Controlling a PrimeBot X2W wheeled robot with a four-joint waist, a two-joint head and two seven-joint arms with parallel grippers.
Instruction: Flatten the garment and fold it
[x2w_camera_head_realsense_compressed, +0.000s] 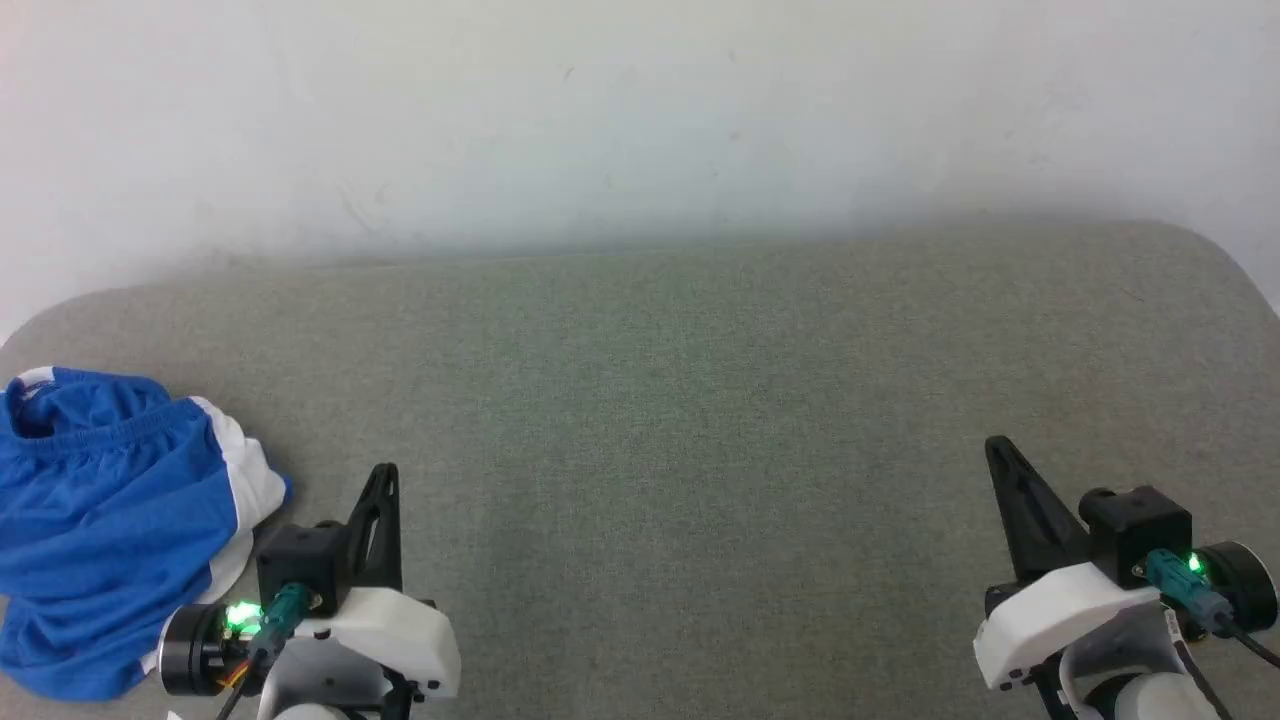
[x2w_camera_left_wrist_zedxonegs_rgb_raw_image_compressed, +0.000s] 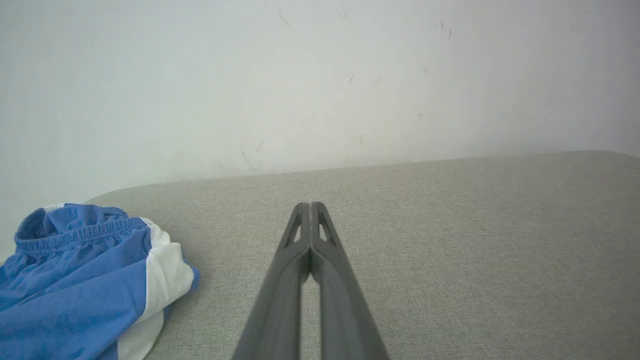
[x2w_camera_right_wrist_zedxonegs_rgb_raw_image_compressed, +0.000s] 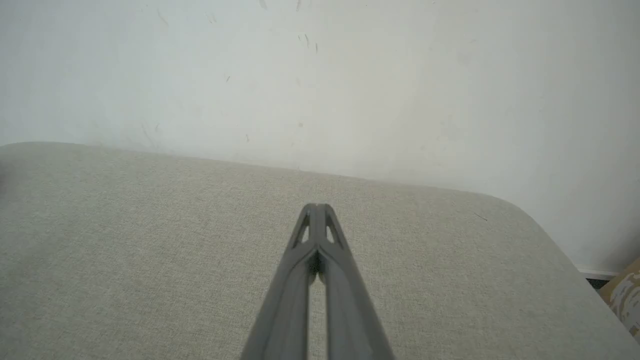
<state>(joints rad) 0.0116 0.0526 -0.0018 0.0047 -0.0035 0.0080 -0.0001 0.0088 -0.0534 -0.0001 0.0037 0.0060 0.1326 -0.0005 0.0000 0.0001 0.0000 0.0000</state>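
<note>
The garment is a crumpled heap of bright blue shorts with a white side stripe, lying at the far left of the grey padded surface. Its gathered waistband faces up at the back of the heap. My left gripper hovers just right of the heap, shut and empty, its fingertips pressed together. Far over on the right, my right gripper is also shut with nothing in it, its tips closed above bare fabric.
The grey fabric surface stretches wide between the two grippers, with rounded corners at the back. A pale wall rises right behind it. Past the right corner a patch of floor and a patterned object show.
</note>
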